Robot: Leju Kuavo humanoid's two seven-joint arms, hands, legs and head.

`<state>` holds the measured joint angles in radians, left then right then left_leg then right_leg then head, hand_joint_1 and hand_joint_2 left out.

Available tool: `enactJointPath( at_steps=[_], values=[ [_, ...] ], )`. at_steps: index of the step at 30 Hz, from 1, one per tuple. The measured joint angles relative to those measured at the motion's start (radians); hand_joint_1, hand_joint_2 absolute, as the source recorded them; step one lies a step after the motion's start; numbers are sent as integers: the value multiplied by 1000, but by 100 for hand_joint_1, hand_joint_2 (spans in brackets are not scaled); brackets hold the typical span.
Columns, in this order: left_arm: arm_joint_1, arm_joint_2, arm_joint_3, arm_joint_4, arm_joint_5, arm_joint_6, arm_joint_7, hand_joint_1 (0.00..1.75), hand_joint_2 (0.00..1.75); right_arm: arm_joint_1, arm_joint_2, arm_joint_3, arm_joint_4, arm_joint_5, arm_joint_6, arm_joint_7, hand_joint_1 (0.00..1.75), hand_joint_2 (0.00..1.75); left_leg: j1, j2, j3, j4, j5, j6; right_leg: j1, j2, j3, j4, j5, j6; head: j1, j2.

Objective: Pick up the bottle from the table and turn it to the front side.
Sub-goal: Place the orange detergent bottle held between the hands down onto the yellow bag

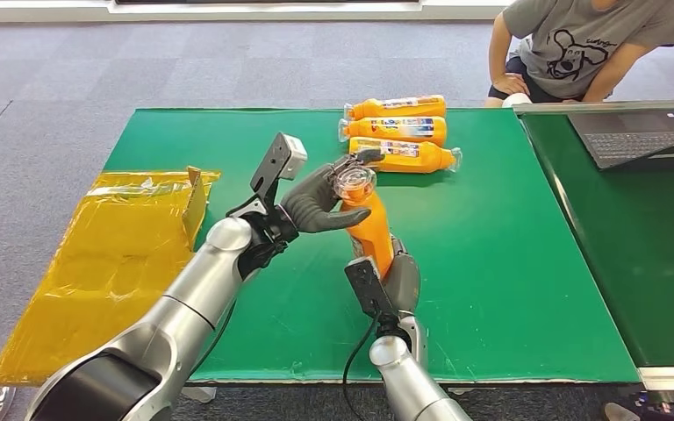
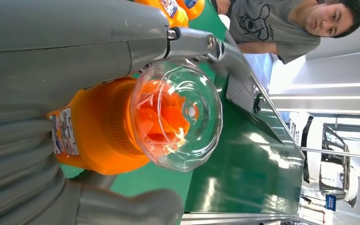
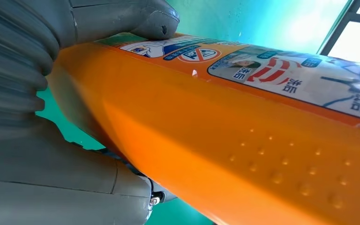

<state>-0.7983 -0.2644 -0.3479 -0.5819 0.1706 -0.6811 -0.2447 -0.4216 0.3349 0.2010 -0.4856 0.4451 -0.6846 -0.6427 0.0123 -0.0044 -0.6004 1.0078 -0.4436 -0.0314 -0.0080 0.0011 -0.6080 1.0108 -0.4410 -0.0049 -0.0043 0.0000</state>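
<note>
1. Head view, nearest first: the right hand (image 1: 397,279) rises from the near edge of the green bench (image 1: 509,289), its fingers wrapped around the lower body of the orange bottle (image 1: 370,226), which it holds lifted off the bench, roughly upright and leaning slightly away.
2. Right wrist view shows this grip close up: a thick grey thumb (image 3: 122,18) presses on the bottle's printed label (image 3: 281,75) while the ribbed grey palm cups the orange body from the other side.
3. Just above the right hand's fingers, the left hand (image 1: 320,206) reaches in from the left, and its dark fingers are spread around the bottle's neck, right under the clear cap (image 1: 355,182).
4. Left wrist view looks straight onto that clear cap (image 2: 178,115), with grey fingers spread around the orange shoulder beside it, so both hands are at the same bottle.
5. Beyond the left hand's fingers, three more orange bottles (image 1: 399,132) lie on their sides in a row on the bench.
6. Left of both hands, a yellow tape-covered cardboard sheet lies on the bench.
7. Farthest off, right of the hands, a laptop (image 1: 636,136) sits on a second bench, and a person in a grey T-shirt (image 1: 579,44) crouches behind it.
</note>
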Motion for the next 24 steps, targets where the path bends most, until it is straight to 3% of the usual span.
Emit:
enactJointPath(
  at_steps=[24],
  values=[
    [4, -4, -23, 12, -1, 42, -28, 175, 175, 3, 5, 0, 0, -4, 4, -12, 175, 175, 0, 0, 0, 0, 0, 0, 0, 0, 0, 0, 0, 0, 0, 0]
  ],
)
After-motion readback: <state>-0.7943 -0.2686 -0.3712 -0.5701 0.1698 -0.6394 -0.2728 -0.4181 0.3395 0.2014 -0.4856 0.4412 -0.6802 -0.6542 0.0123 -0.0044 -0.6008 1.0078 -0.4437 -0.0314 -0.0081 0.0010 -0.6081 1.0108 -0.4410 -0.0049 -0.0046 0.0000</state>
